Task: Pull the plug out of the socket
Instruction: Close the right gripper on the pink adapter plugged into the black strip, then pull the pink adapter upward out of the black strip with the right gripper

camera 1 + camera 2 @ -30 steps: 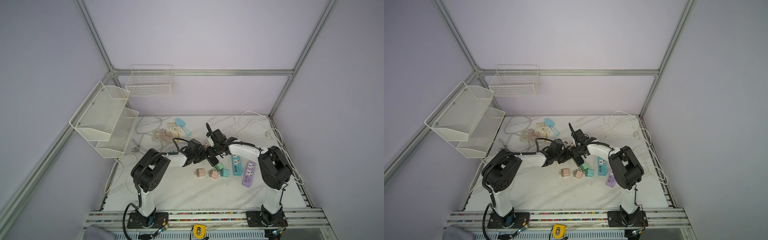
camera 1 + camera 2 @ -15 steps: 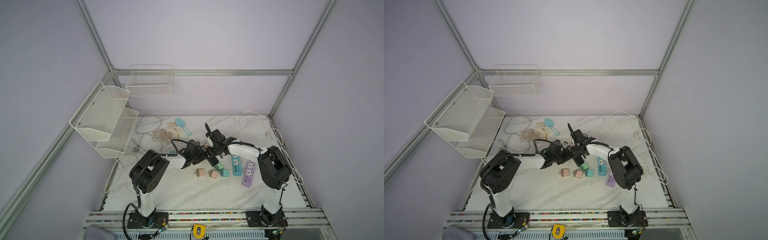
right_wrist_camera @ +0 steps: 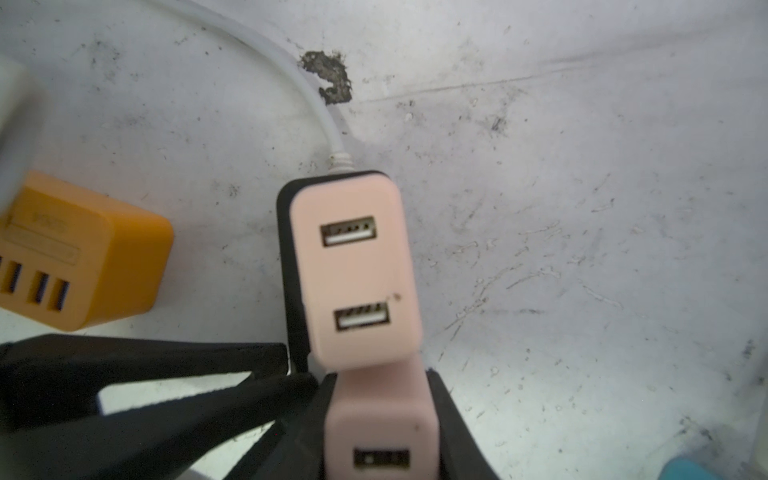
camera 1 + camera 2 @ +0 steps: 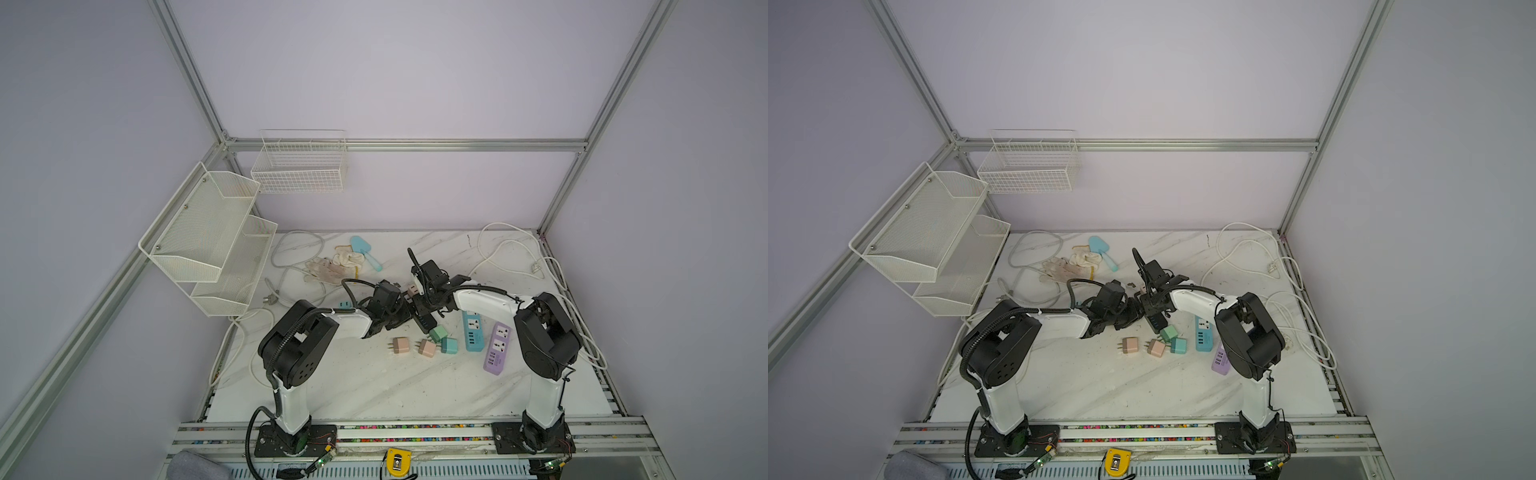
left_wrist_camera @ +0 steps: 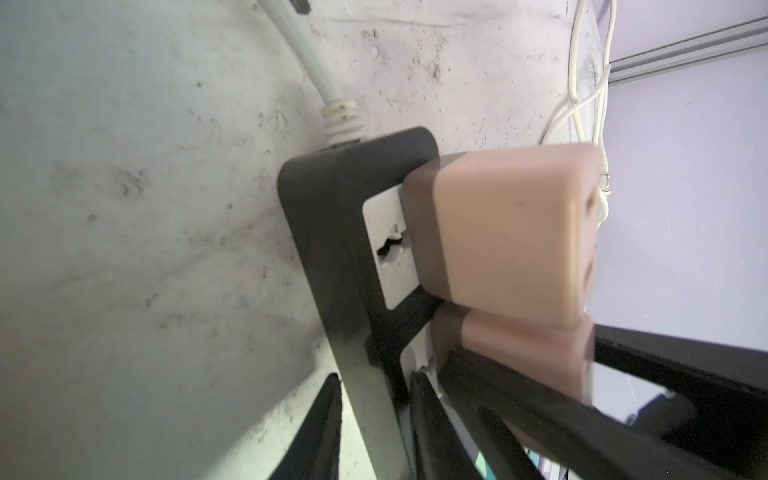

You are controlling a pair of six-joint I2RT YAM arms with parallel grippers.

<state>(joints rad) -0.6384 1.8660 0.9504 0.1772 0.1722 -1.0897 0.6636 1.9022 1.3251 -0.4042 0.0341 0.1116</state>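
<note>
As the left gripper (image 5: 374, 386) has tightened around the socket strip (image 5: 328, 232), the right gripper (image 3: 382, 382) pinches 1 pink plug (image 3: 374, 419). It looks still seated, so the pull remains.

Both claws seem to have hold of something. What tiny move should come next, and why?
Probably the right gripper should pull straight away from the black power strip: it is shut on a pink plug, which looks seated in its socket, while the left gripper pinches the strip to brace it.
</note>
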